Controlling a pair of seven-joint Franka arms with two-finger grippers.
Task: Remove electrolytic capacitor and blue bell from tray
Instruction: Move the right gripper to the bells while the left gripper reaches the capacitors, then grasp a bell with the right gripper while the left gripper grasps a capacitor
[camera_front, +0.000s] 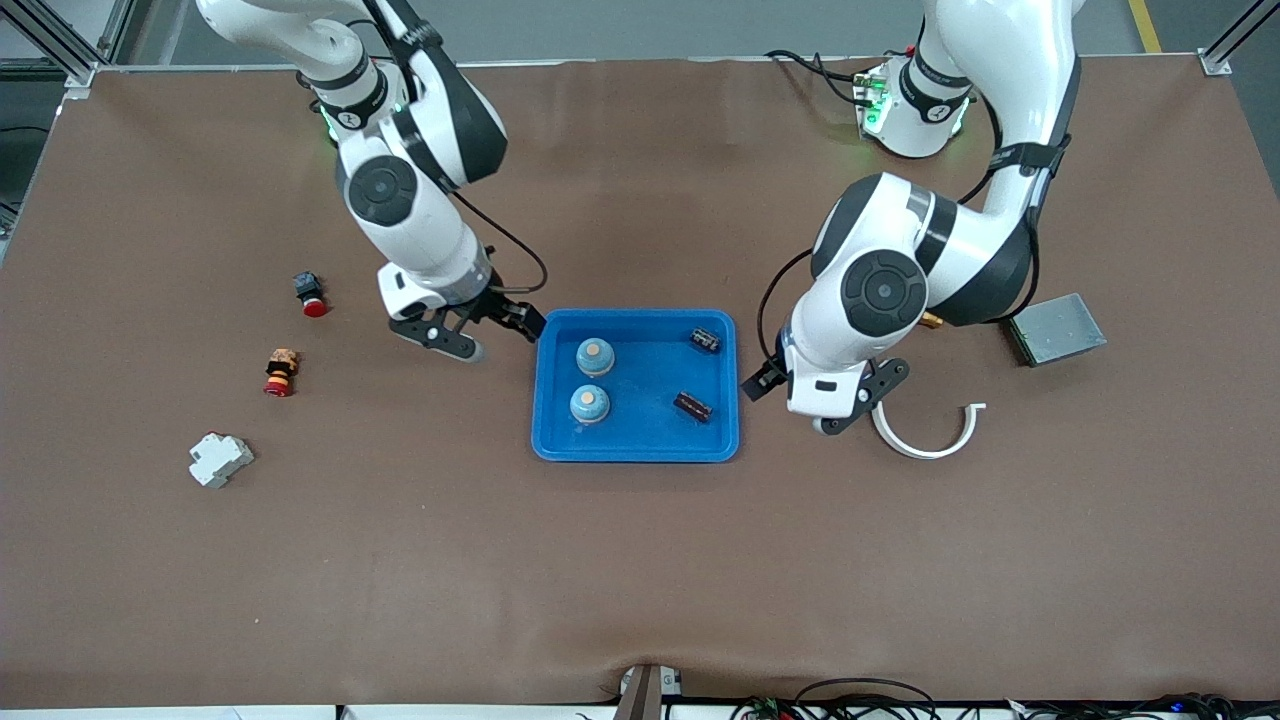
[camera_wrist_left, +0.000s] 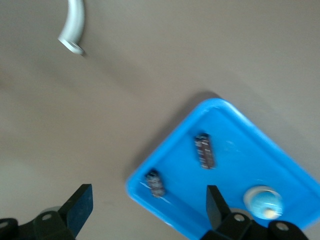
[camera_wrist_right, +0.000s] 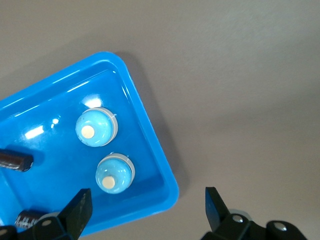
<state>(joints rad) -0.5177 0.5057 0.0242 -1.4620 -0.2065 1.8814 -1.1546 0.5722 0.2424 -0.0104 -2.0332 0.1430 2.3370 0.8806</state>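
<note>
Both grippers open and empty — the bells and capacitors lie in the blue tray.

I see the right gripper (camera_front: 470, 330) spread wide with nothing in it, over the table just beside the blue tray (camera_front: 636, 450) at the right arm's end; the left gripper (camera_front: 825, 392) hangs equally wide and empty at the tray's left-arm end. In the tray sit two blue bells (camera_front: 595, 357) (camera_front: 589, 404) and two dark capacitors (camera_front: 704, 339) (camera_front: 692, 406) — a white curved strip (camera_front: 930, 445) lies near the left gripper.

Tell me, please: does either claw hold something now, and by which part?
Nothing is held. The left claw and the right claw are both open and empty, each beside the blue tray.
</note>
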